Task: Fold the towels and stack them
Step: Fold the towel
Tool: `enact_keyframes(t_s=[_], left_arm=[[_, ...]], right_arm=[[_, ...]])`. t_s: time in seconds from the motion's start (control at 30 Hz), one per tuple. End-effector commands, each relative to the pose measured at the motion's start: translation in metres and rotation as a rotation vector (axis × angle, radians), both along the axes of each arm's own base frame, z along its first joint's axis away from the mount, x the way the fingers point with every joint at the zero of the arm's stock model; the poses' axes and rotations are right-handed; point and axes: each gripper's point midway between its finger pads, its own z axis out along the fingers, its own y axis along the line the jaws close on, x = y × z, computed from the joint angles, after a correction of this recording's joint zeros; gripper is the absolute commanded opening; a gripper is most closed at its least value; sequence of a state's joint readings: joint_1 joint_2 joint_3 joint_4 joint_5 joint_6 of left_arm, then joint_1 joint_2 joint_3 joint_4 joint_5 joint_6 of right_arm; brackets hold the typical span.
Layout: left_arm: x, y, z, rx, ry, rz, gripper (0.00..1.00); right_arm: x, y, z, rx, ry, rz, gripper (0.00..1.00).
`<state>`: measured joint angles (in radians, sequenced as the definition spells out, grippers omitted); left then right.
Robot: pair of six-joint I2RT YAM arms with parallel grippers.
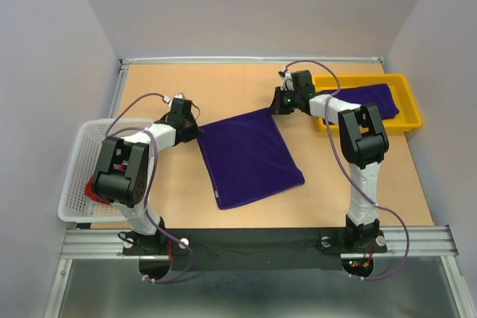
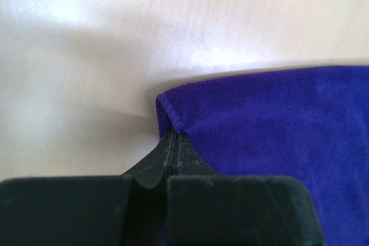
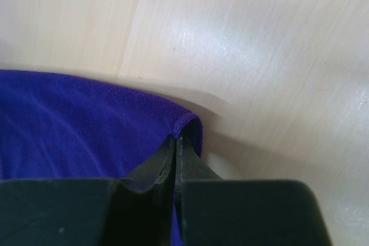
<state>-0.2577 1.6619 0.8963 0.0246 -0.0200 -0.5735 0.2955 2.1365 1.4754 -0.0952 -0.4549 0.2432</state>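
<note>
Deep purple cloth towel [image 1: 250, 158] lies flat mid-frame on the wooden surface [image 1: 223, 87], slightly skewed. Left fingers [image 2: 168, 152] are pinched shut on its upper-left corner, right fingers [image 3: 166, 156] on its upper-right corner. Both bites look shallow, right at the hem. My plan: let go of both corners in a moment, leaving the towel spread in nearly the same place. An uneven lift would skew the fold. Second purple towel [image 1: 373, 98] sits in the yellow plastic tray [image 1: 408, 94], upper right.

Pale grey walls [image 1: 253, 5] on three sides, light wood table [image 1: 223, 87], aluminium rail [image 1: 417, 237] along near edge, soft glare on tabletop
</note>
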Motion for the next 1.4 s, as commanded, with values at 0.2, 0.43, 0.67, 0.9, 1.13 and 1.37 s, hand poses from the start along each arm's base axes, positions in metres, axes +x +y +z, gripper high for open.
enact_keyframes(t_s=[0.2,0.43,0.67,0.9,1.13,1.37], left_arm=[[0.005,0.019,0.008,0.070,-0.011,0.045,0.00],[0.003,0.028,0.020,0.110,-0.022,0.049,0.00],[0.006,0.029,0.015,0.127,0.005,0.046,0.00],[0.017,0.025,0.019,0.125,-0.011,0.032,0.33],[0.021,0.034,0.053,0.183,-0.068,0.019,0.72],[0.022,0.037,0.063,0.311,-0.080,-0.175,0.97]], right_arm=[[0.024,-0.004,0.011,0.008,-0.066,-0.033,0.03],[0.027,-0.005,0.002,0.002,-0.056,-0.035,0.03],[0.031,-0.003,0.002,0.000,-0.070,-0.016,0.04],[0.029,0.001,0.006,-0.003,-0.109,0.058,0.24],[0.029,-0.001,0.031,-0.072,-0.259,0.188,0.58],[0.026,0.001,0.038,-0.112,-0.326,0.305,0.62]])
